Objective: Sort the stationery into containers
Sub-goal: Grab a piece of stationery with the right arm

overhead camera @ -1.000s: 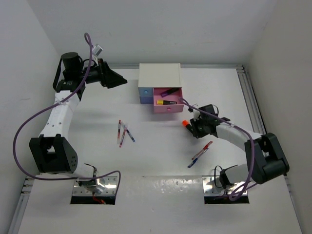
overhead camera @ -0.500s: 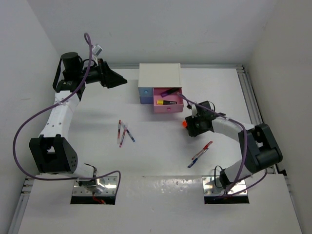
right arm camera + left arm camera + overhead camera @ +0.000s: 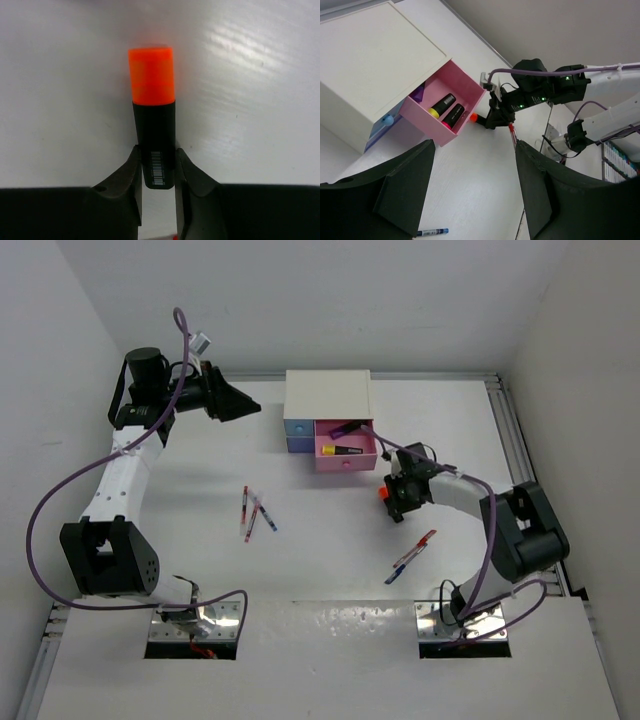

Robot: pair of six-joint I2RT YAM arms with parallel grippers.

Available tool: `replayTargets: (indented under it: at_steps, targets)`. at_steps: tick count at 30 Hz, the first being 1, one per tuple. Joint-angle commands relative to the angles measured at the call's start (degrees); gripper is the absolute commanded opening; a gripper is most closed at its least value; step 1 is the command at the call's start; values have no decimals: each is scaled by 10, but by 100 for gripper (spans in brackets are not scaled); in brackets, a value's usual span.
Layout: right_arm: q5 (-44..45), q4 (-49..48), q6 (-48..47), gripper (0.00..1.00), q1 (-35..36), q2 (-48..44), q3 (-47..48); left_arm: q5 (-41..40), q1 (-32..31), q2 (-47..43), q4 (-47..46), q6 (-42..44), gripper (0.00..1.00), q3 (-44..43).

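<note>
COUNT: four highlighters, three in the open pink drawer (image 3: 348, 464), one orange highlighter (image 3: 151, 95) near its front right corner; five pens (image 3: 252, 514) loose on the table (image 3: 320, 570) | CHANGE: right arm's elbow has swung inward, orange highlighter unmoved | CLAWS: right gripper (image 3: 157, 150) clamps the orange highlighter's black barrel; left gripper (image 3: 474, 145) wide apart, empty

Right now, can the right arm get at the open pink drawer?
Likely yes. The pink drawer stands pulled out, close to the right gripper, with nothing lying between them. That gripper is shut on the orange highlighter.
</note>
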State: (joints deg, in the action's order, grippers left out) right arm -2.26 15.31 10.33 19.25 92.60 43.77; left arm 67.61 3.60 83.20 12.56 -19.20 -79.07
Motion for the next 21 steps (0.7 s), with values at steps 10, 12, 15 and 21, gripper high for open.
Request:
replayTargets:
  at_steps: [10, 12, 15, 21]
  targets:
    - [-257, 121, -92, 0, -11, -218, -10, -43, -60, -73, 113, 271, 72, 12]
    - [-350, 161, -83, 0, -11, -210, 34, -60, -96, -94, 153, 328, 73, 25]
    - [-446, 192, -44, 0, 2, -195, 67, -88, -173, -113, 247, 501, 73, 23]
    - [-522, 184, 7, 0, 10, -167, 91, -179, -350, -89, 395, 738, 73, -6]
